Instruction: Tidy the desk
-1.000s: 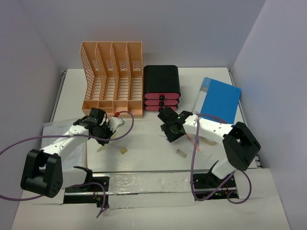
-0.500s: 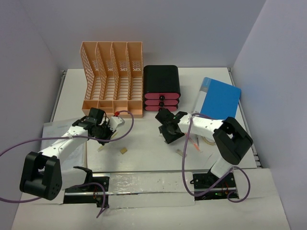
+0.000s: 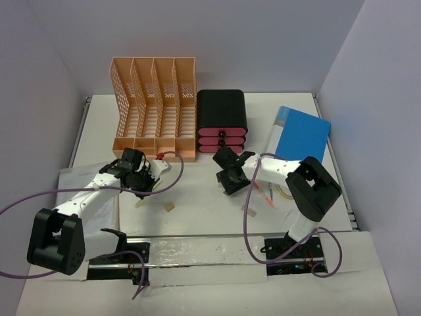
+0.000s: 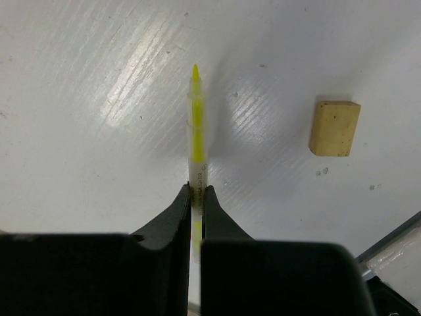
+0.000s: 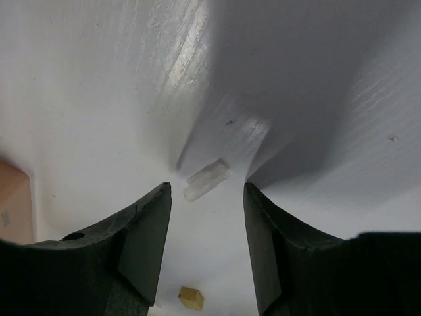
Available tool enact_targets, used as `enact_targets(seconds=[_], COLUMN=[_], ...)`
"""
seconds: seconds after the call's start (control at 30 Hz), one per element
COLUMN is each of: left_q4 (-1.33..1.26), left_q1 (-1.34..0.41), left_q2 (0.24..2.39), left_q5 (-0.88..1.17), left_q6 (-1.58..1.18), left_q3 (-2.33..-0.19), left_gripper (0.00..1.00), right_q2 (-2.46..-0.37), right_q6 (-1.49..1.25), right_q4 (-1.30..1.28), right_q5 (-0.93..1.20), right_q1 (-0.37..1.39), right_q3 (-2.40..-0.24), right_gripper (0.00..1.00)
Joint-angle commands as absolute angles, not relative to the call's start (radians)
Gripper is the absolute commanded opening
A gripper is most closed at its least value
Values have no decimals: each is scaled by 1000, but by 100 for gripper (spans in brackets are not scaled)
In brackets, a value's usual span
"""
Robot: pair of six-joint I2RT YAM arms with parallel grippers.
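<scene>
Firstly, left side: left gripper point(image 4: 197, 191), jaws pinched narrow on a yellow highlighter point(image 4: 196, 125) whose tip points away from it, over the white table point(image 3: 197, 197). The table spans the whole view beneath both arms. Tan eraser block point(image 4: 335, 128) lies flat on the table, right of the highlighter and apart from it. Peach file rack point(image 3: 154, 108) stands upright at the far edge. Black drawer box point(image 3: 222, 112) with pink drawer fronts is just beside the rack. Right gripper point(image 5: 206, 197), jaws standing apart, is above a small clear cap point(image 5: 206, 180) lying on the table. Blue folder point(image 3: 302, 138) lies flat at far right.
</scene>
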State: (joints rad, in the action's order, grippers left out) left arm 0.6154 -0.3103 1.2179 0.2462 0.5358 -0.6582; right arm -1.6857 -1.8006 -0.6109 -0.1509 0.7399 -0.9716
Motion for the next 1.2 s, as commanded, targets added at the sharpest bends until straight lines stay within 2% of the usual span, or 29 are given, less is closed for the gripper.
enact_targets(seconds=[0.0,0.2,0.43,0.53,0.63,0.8,1.17], left_q4=[563,567,595,601,606,636,694], left_q1=[-304,-304,-304,-304,-304,-304,-304], left_q2=[1207,1188,1150,1133,1125,1101,884], left_q5=[268,275,293,297,300,317,371], left_q6=[541,548,553,558,558,551,447], left_q3=[-653,-650,-661,-660,-655,-670,-753], left_gripper=[0,0,0,0,0,0,0], right_q2=[-1715,-1727,-1753,-1775,-1784,-1735,-1555], right_q6=[-1792,-1777,-1739,-1718,-1700,-1649,-1311], right_q4=[-644,-640,-619,-614,-612,-589,-508], right_q5=[-189,-180,-170,-160,-157,-210,-516], right_q1=[732,715,705,697,696,698,802], right_q3=[-989,-974,-962,-965,-968,-960,-1021], right_gripper=[53,42,24,20,9,1,0])
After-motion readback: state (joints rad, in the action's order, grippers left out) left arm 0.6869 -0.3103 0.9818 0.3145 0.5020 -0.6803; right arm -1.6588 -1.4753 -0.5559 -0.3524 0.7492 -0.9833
